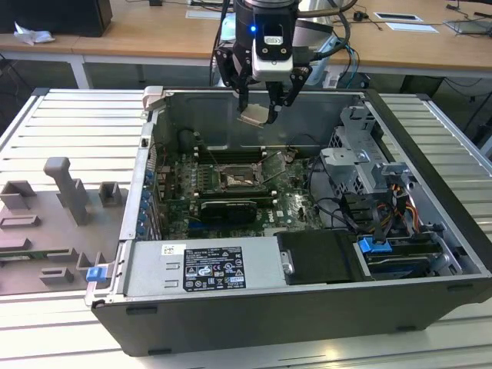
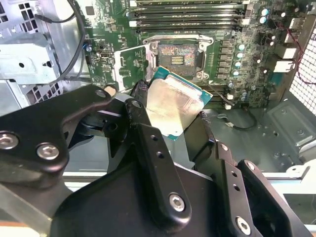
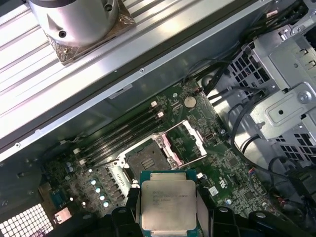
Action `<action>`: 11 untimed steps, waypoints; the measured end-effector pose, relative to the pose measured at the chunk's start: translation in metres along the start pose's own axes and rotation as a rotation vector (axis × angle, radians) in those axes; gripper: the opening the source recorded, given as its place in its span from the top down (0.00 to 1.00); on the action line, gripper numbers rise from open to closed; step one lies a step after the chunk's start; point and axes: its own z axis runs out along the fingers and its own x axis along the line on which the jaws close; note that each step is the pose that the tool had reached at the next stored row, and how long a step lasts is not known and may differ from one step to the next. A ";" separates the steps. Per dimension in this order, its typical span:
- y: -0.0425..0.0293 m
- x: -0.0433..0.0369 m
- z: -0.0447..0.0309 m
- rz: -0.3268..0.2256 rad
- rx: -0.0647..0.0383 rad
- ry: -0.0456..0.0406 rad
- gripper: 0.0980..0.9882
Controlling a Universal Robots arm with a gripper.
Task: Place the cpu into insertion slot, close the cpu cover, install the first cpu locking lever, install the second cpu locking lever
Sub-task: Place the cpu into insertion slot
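The open computer case [image 1: 307, 323] is lying on its side on a slatted metal table [image 1: 69, 115], with the green motherboard [image 1: 296, 206] facing up from its floor. The arm is hanging over the far part of the case in the exterior view, and its gripper [image 1: 259, 113] is pinching the cpu [image 1: 254, 115] by two opposite edges, with the black fingers [image 2: 148, 148] pressing in from either side of the chip. The cpu [image 3: 168, 205] is showing its pale metal face in both wrist views, ringed by a thin green border, and it is hanging in the air well clear of the board. The insertion slot [image 1: 240, 179] is lying below the chip and nearer the camera in the exterior view; its dark centre [image 2: 177, 55] is bare, so nothing is sitting in it. The cpu cover [image 3: 200, 143] is standing swung open at one edge of the socket [image 3: 145, 158], leaving the way down free. Judging from both wrist views, the chip's edges are running at an angle to the socket's edges, so the two squares are not lining up yet, and the chip is looking somewhat tilted in the exterior view. The placing step is under way but not done.
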 end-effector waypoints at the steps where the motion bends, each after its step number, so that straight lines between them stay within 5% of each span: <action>1: 0.0000 0.0000 0.0000 0.003 0.000 -0.0003 0.50; 11: -0.0001 0.0000 0.0008 0.047 -0.001 -0.0052 0.50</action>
